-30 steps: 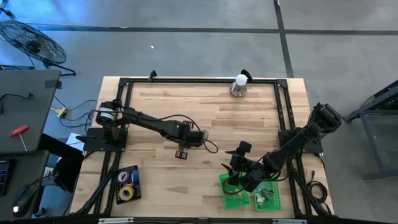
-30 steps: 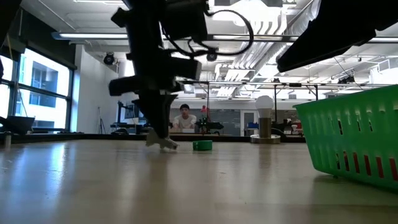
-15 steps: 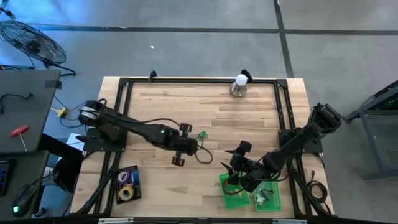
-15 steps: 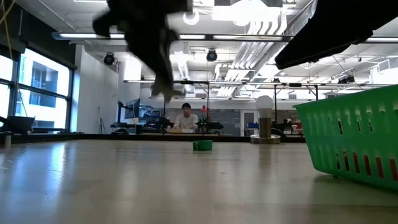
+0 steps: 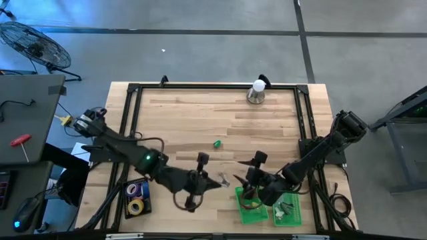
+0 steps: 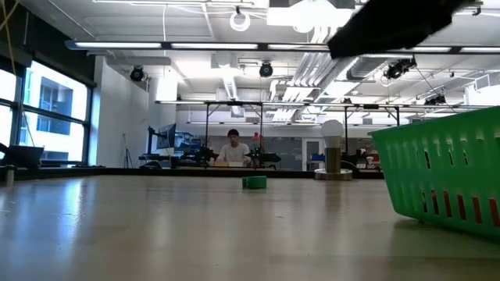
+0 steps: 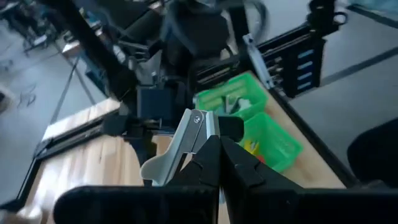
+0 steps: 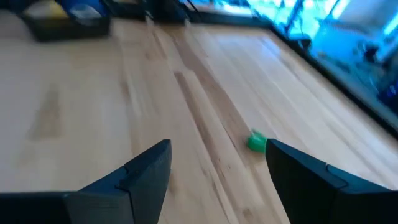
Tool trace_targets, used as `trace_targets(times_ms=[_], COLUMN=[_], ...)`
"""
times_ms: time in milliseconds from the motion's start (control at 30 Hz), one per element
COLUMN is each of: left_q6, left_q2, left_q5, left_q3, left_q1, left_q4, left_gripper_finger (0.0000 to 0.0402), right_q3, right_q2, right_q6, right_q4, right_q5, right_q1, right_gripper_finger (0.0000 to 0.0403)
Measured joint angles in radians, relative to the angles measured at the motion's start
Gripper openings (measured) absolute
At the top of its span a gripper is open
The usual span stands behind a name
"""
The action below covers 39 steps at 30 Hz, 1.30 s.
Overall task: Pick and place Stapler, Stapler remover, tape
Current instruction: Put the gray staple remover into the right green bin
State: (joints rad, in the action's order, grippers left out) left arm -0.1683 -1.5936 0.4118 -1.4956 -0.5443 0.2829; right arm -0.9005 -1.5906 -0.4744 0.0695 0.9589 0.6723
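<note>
My left gripper (image 5: 217,180) hangs above the table's near middle, shut on a silvery staple remover (image 7: 186,143), just left of two green baskets (image 5: 253,208). My right gripper (image 5: 248,170) stands open above the left basket's far edge, with nothing between its fingers (image 8: 149,174). Tape rolls (image 5: 136,205) lie in a black tray (image 5: 145,183) at the near left. A small green piece (image 5: 217,143) lies on the wood in the middle; it also shows in the right wrist view (image 8: 256,142). The stapler is not to be made out. My left gripper pinches the staple remover's near end (image 7: 205,140) between its two fingertips. The fingers slant slightly downward toward the table's right. The remover sticks out ahead of the fingertips, lifted clear of the table.
A bulb on a metal base (image 5: 257,92) stands at the far edge. A black frame (image 5: 133,100) runs around the wooden top. The baskets (image 6: 445,172) hold a few small things. Bare wood lies between the green piece and the bulb.
My left gripper, still shut, has risen from the table's middle with the staple remover, lifting it clear. It has swung toward the near edge and right toward the baskets, tipping from pointing down to nearly level. It has left the low view. The green piece stayed put.
</note>
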Motion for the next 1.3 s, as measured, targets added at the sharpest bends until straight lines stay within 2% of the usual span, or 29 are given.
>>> trace_targets(times_ms=[100,267,400,500,567,767,1000,1200,1300], left_q6=[-0.024,-0.070,-0.086,-0.064,-0.049,0.014,0.034,0.069,0.070], left_q2=[0.000,0.000,0.000,-0.001,-0.001,-0.001,-0.001,-0.001,-0.001], left_q5=[0.009,0.089,0.174,0.149,0.108,0.052,0.042,0.016,0.017], left_q3=[0.000,0.000,0.000,0.000,0.000,0.000,0.000,0.000,0.000], left_q1=[-0.031,-0.085,-0.113,-0.111,-0.110,-0.110,-0.110,-0.095,-0.096], left_q4=[-0.003,0.031,0.084,0.096,0.095,0.122,0.135,0.150,0.163], left_gripper_finger=[0.0000,0.0000,0.0000,0.0000,0.0000,0.0000,0.0000,0.0000,0.0000], right_q3=[0.000,0.000,0.000,-0.002,-0.002,-0.015,-0.145,-0.307,-0.385], right_q2=[0.000,0.000,0.000,0.000,-0.002,-0.022,-0.111,-0.223,-0.265], right_q6=[0.156,0.416,0.588,0.749,0.848,1.122,1.419,1.535,1.548], right_q4=[-0.144,-0.392,-0.528,-0.551,-0.564,-0.634,-0.623,-0.530,-0.443], right_q5=[-0.003,-0.046,-0.190,-0.338,-0.362,-0.210,-0.070,0.083,0.104], right_q1=[0.026,0.077,0.101,0.103,0.102,0.107,0.110,0.110,0.110], right_gripper_finger=[0.0252,0.0252,0.0252,0.0252,0.0252,0.0252,0.0252,0.0252,0.0252])
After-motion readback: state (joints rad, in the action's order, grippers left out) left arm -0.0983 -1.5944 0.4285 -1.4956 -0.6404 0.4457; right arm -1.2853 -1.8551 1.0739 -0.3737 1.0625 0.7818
